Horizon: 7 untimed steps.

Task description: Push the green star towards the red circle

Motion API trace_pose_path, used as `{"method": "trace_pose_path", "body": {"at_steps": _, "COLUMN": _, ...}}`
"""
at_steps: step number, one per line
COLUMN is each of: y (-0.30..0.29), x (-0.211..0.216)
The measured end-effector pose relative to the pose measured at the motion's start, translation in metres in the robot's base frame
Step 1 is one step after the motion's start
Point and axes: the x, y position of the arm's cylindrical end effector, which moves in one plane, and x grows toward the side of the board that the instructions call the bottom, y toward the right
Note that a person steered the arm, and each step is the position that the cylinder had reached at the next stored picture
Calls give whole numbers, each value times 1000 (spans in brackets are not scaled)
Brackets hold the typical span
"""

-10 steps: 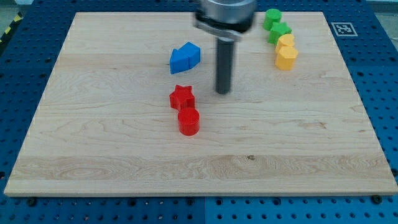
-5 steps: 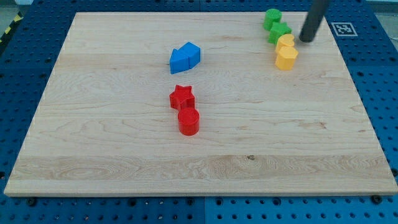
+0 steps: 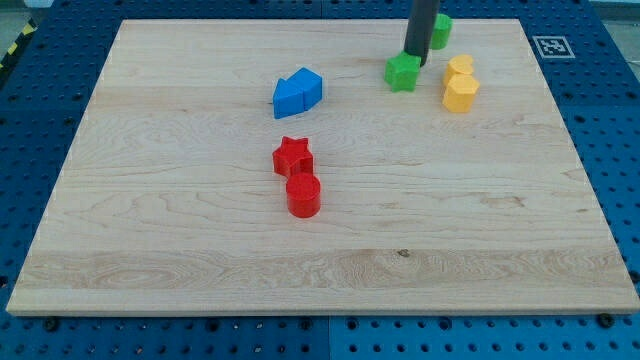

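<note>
My tip (image 3: 415,57) sat near the view's top edge of the wooden worktop (image 3: 480,220), and there was no gripper on the arm to open or close, only the straight dark rod. The green star (image 3: 403,72) lay right against my tip, just below and to the view's left of it, touching or all but touching. Just behind the rod, toward the view's top right, a second green block (image 3: 441,29) showed, partly hidden, so I could not make out its shape. To the view's right of my tip, near but apart, stood two yellow blocks (image 3: 460,84), one pressed against the other. Farther off to the view's left lay two blue blocks (image 3: 298,92), also touching each other. Well below my tip and to the view's left was the red star (image 3: 293,156), and touching its lower side, farthest from my tip, stood the red circle (image 3: 303,195).
</note>
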Motion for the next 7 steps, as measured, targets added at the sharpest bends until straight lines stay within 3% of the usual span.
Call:
{"method": "trace_pose_path", "body": {"at_steps": 1, "y": 0, "x": 29}}
{"method": "trace_pose_path", "body": {"at_steps": 7, "y": -57, "x": 40}}
